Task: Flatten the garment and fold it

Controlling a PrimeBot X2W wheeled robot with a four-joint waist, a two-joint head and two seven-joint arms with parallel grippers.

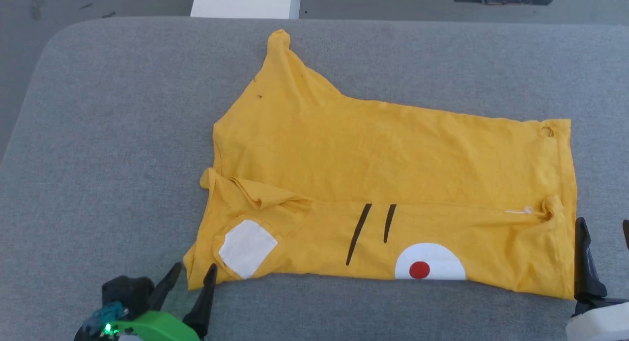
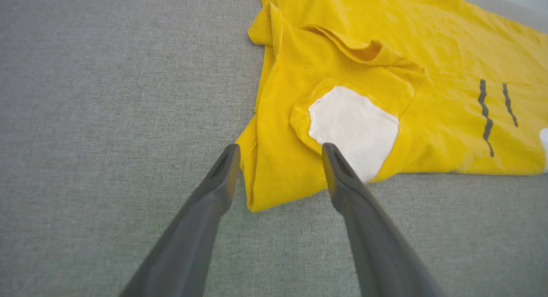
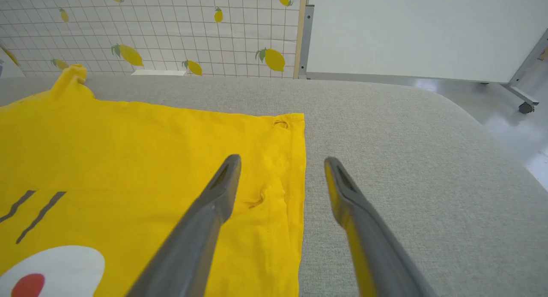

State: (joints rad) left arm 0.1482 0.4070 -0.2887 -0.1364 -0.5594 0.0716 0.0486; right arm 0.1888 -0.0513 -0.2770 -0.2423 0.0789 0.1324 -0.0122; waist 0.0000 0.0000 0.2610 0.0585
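Garment [image 1: 383,169] on grey cushion [image 1: 123,134], white patch [image 1: 247,247], red dot [image 1: 419,269], black lines [image 1: 358,233]

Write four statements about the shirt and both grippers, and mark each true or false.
1. The shirt lies on a grey padded surface. True.
2. The left gripper is shut on the shirt. False: it is open, at the corner near the white patch.
3. The right gripper is open, straddling the shirt's edge. True.
4. The red dot sits in a black circle. False: the circle is white.
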